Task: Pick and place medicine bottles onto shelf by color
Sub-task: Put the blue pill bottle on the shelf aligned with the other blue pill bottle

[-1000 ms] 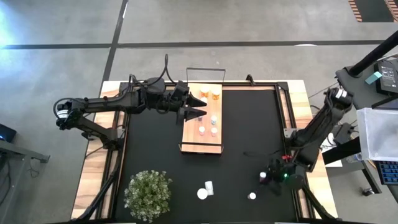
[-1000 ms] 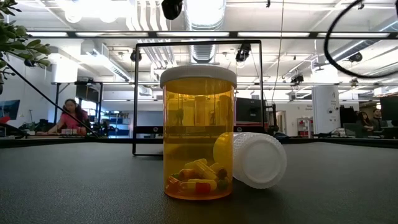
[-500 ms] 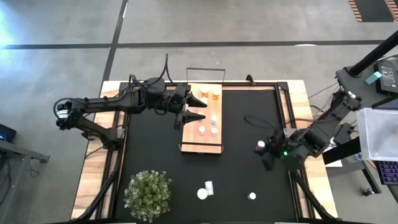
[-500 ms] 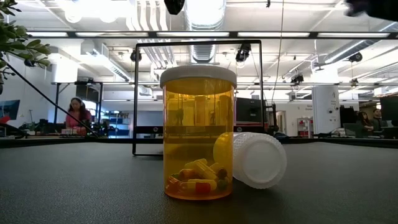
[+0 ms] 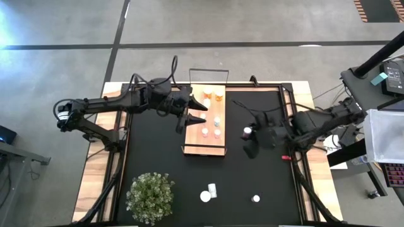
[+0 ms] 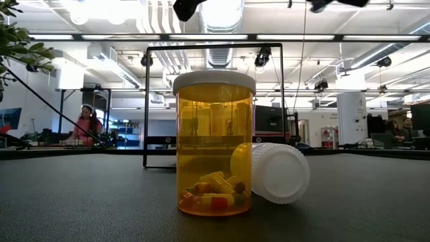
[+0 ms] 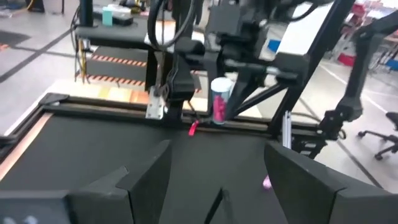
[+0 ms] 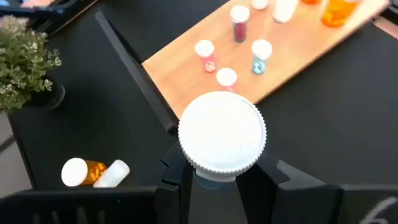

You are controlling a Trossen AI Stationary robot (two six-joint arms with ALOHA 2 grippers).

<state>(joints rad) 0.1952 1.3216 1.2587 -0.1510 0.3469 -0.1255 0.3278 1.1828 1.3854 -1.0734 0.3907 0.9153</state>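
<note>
Over the black mat [image 5: 252, 183], right of the long wooden shelf [image 5: 205, 135], the right gripper [image 5: 251, 135] clamps a small pink bottle [image 5: 247, 132] just below its white cap. The bottle looks light, rigid and slippery, best pinched at the body. Left gripper [image 5: 197, 107] hovers released over the shelf.
</note>
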